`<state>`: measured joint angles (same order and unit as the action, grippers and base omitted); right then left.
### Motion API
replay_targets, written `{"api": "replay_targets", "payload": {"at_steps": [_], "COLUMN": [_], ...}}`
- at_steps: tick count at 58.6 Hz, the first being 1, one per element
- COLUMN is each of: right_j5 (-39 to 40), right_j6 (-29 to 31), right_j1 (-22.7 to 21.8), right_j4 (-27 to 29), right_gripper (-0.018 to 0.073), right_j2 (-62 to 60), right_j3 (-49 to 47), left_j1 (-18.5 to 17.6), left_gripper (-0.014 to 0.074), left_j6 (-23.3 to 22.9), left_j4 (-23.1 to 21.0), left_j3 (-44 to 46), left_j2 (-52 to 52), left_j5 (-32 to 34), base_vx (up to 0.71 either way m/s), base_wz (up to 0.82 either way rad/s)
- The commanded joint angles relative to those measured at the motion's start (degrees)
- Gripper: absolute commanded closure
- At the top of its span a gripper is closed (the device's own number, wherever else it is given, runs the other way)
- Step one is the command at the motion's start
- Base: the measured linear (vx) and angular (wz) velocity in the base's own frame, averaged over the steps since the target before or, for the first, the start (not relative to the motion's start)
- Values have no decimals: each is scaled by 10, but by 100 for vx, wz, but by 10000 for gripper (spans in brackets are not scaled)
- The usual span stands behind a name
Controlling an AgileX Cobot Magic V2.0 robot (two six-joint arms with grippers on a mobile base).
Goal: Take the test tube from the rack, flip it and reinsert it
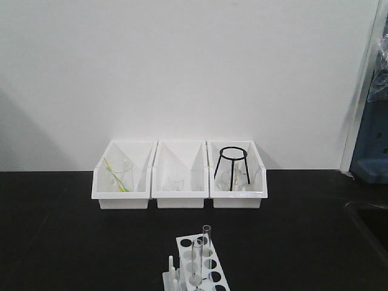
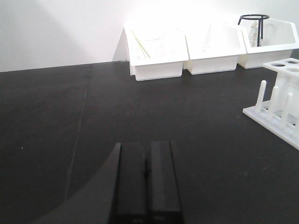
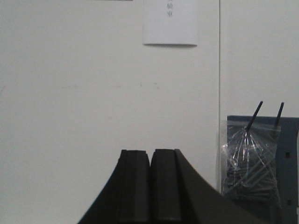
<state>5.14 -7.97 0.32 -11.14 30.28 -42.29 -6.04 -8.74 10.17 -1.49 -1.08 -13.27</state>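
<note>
Clear glass, the test tube stands upright in the white rack, a second tube beside it, probably staged near both arms. The left gripper and right gripper are pressed closed and empty, the right one facing the wall.

The only writing in any of the views stands on a white sheet of paper stuck to the pale wall, at the upper middle of the right wrist view. A few small dark characters run in a short column near the sheet's top, close to the upper edge of the frame. They are too small and blurred to be read, so no word, number or brand can be made out
</note>
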Motion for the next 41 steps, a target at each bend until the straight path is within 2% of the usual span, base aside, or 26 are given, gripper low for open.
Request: {"api": "replay_targets", "payload": {"at_steps": [1, 11, 18, 27, 36, 41], "right_j5": [19, 10, -2, -19, -22, -15], "right_j6": [-3, -2, -2, -2, -2, -2], "right_j1": [-2, -2, -2, -2, -2, -2], "right_j4": [-4, -5, -5, -5, -6, -6], "right_gripper": [570, 556, 509, 353, 96, -5], "right_j2": [59, 109, 114, 114, 114, 114], "right_j3": [-44, -46, -46, -46, -46, -46], "left_j1": [0, 0, 0, 0, 0, 0], "left_gripper": [602, 602, 602, 602, 602, 602], "left_j6": [-5, -5, -5, -5, -5, -5], "left_j4": [-3, -3, -3, -3, -3, -3], "left_j3": [2, 2, 2, 2, 2, 2], "left_j2": [-5, -5, -5, -5, -5, -5], "left_j5": [46, 46, 46, 46, 46, 46], "base_vx": [0, 0, 0, 0, 0, 0], "base_wz": [0, 0, 0, 0, 0, 0]}}
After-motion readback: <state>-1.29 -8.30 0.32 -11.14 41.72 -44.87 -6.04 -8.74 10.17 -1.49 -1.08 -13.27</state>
